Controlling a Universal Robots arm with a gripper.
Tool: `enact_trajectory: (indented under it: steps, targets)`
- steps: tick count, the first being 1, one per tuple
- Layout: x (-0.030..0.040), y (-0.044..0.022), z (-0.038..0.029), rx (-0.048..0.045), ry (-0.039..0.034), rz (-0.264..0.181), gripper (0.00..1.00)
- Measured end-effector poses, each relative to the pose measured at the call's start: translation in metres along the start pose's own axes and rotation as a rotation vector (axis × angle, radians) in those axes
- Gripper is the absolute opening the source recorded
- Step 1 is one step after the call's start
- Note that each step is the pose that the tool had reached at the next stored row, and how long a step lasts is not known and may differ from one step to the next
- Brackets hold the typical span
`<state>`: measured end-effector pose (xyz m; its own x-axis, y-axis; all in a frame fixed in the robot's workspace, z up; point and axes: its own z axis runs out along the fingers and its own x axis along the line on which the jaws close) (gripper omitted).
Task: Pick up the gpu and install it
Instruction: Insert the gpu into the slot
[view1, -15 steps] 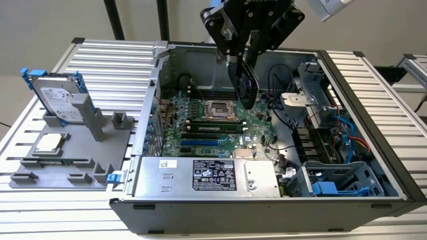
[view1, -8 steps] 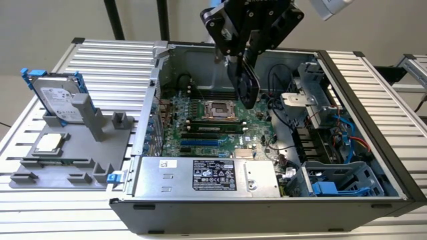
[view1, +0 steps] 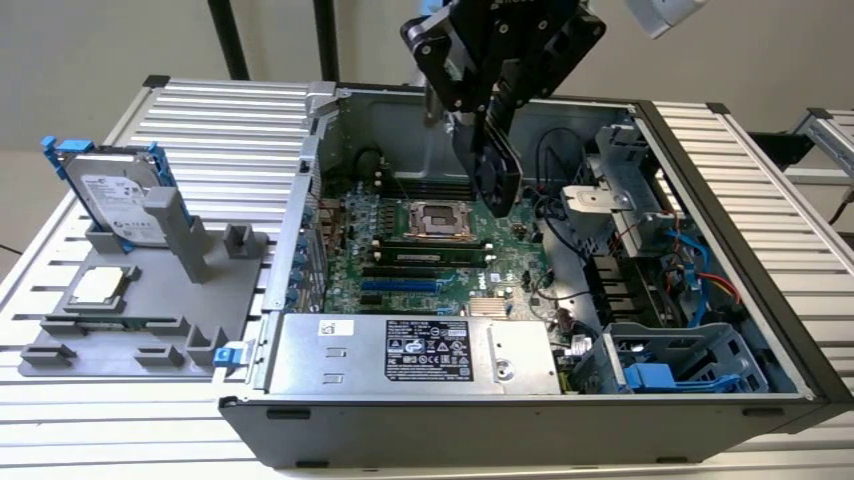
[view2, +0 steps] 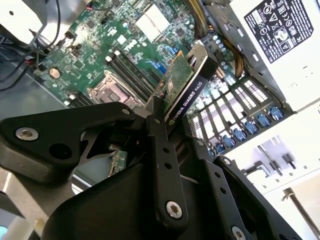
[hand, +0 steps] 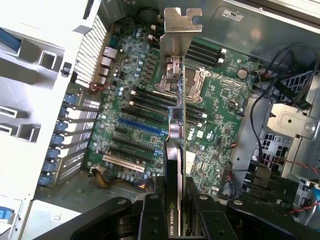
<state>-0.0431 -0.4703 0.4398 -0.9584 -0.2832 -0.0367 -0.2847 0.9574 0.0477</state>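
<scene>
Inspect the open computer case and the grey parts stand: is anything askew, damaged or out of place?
Nothing stands out. The gpu hangs edge-on above the motherboard, clamped in the gripper jaws, not yet seated. The hard drive stands upright in the grey stand; the CPU chip lies flat on it.

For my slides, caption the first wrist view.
Gripper clamps the graphics card edge-on above the motherboard in the open computer case.

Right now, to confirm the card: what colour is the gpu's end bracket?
Silver; gpu end bracket clearest in first wrist view.
</scene>
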Motion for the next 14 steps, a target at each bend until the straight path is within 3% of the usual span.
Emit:
enact_trajectory:
  steps: [14]
  targets:
    - [0.0000, 0.0001, -0.0008, -0.0027, 0.0037, -0.075, 0.00]
